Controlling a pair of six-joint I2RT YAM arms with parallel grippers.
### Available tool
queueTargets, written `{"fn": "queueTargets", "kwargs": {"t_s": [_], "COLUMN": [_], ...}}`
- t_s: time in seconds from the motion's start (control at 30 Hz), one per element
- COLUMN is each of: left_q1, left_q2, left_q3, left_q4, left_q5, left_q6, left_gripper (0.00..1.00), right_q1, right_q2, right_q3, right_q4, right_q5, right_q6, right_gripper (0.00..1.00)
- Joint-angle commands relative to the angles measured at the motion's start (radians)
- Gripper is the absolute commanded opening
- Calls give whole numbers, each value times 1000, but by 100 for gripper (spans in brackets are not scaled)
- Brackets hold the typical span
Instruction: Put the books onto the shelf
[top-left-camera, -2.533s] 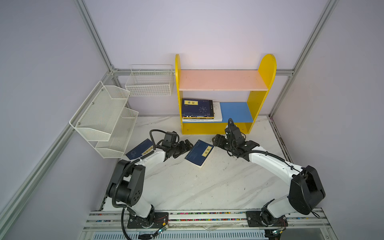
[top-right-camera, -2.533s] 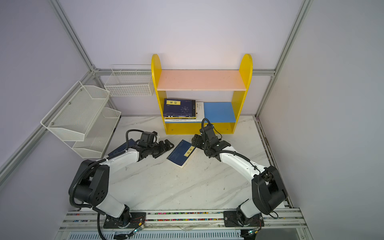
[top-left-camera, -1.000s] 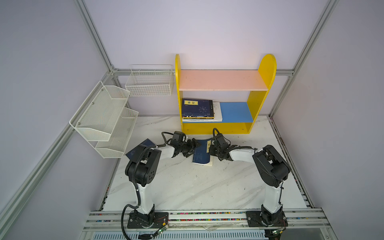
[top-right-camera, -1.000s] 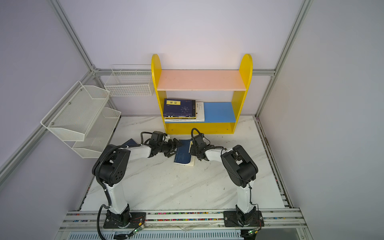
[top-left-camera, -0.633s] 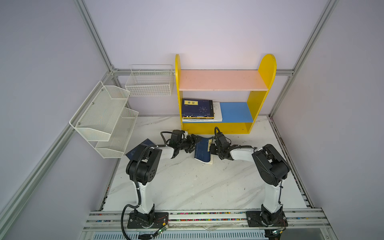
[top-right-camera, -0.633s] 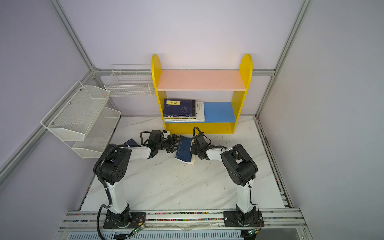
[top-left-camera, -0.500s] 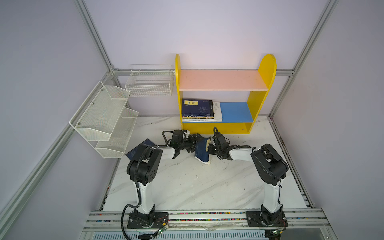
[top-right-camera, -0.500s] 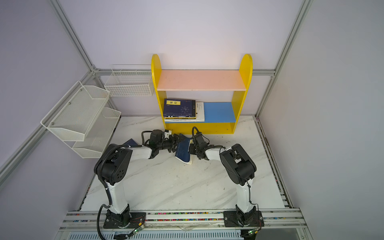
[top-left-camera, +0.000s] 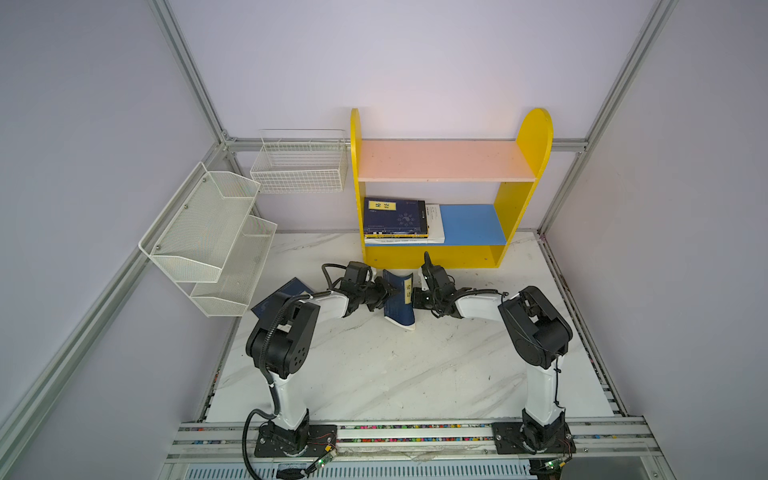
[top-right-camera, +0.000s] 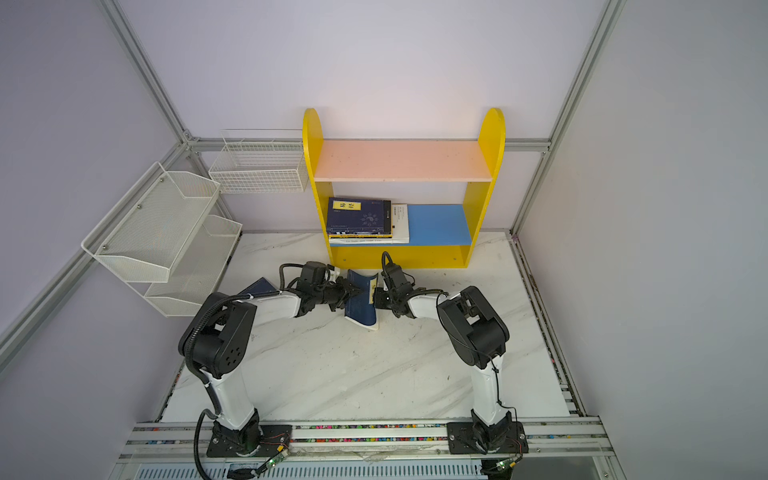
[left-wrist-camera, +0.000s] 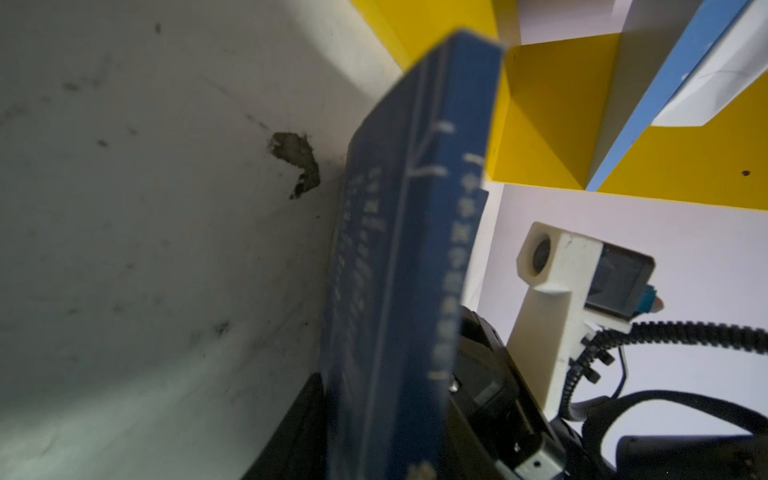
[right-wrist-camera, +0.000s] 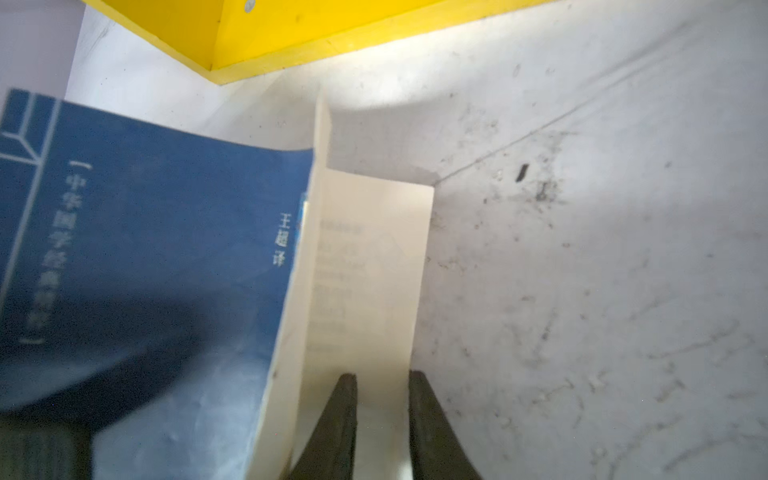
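Note:
A navy book (top-left-camera: 399, 305) (top-right-camera: 360, 306) lies tilted and bowed on the marble table, just in front of the yellow shelf (top-left-camera: 524, 199) (top-right-camera: 478, 199). My left gripper (top-left-camera: 388, 293) (left-wrist-camera: 384, 401) is shut on this book's spine side, one black finger on each cover. My right gripper (top-left-camera: 415, 297) (right-wrist-camera: 382, 378) rests against the book's cream flap (right-wrist-camera: 374, 270), its fingers a narrow gap apart with the flap showing between them. Several books (top-left-camera: 395, 216) (top-right-camera: 359, 216) lie stacked on the shelf's blue lower board. Another navy book (top-left-camera: 278, 301) lies on the table, partly under my left arm.
A white mesh tiered rack (top-left-camera: 208, 232) hangs on the left wall and a white wire basket (top-left-camera: 299, 166) beside the shelf. The shelf's pink upper board (top-left-camera: 440, 160) is bare. An aluminium rail (top-left-camera: 415, 432) with both arm bases runs along the table's front.
The navy book has tipped up from lying flat to a tilt. My left gripper has closed on it. Both grippers have edged toward each other.

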Motion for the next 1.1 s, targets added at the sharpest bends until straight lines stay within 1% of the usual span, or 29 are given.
{"fn": "queueTargets", "kwargs": {"t_s": [0.0, 0.07, 0.13, 0.17, 0.23, 0.27, 0.37, 0.5, 0.53, 0.6, 0.63, 0.7, 0.8, 0.93, 1.07], "left_q1": [-31, -33, -35, -34, -35, -35, -36, -37, -37, -37, -39, -40, -50, -53, -53], "left_q2": [-65, -68, -76, -84, -106, -125, -188, -292, -317, -363, -383, -413, -424, -379, -336], "left_q3": [31, 30, 30, 33, 38, 44, 63, 70, 70, 75, 83, 114, 201, 336, 415], "left_q4": [-53, -55, -58, -61, -76, -89, -153, -245, -261, -268, -271, -268, -255, -213, -109], "left_q5": [24, 19, 14, 9, 3, 5, 20, 26, 28, 40, 41, 31, -8, -68, -146], "left_q6": [76, 76, 76, 77, 88, 100, 148, 205, 210, 210, 201, 169, 142, 88, 26], "left_gripper": [24, 15, 9, 6, 1, 0, 0, 0, 0, 0, 0, 0, 0, 0, 0], "right_q1": [-1, -5, -10, -12, -20, -24, -42, -76, -92, -126, -145, -167, -170, -172, -173], "right_q2": [3, -8, -26, -40, -76, -101, -185, -318, -355, -423, -462, -521, -597, -693, -744], "right_q3": [-8, -3, -1, -3, -9, -15, -33, -98, -124, -179, -207, -241, -246, -251, -317], "right_q4": [-50, -47, -39, -36, -28, -27, -30, -34, -34, -32, -22, 14, 40, 94, 262], "right_q5": [-39, -47, -54, -54, -46, -41, -16, 29, 41, 52, 44, 14, -6, 3, -52], "right_q6": [-22, -17, -7, 2, 25, 42, 109, 217, 255, 332, 365, 392, 418, 487, 605], "right_gripper": [27, 31, 33, 37, 40, 43, 55, 67, 70, 74, 77, 83, 88, 96, 97]}}
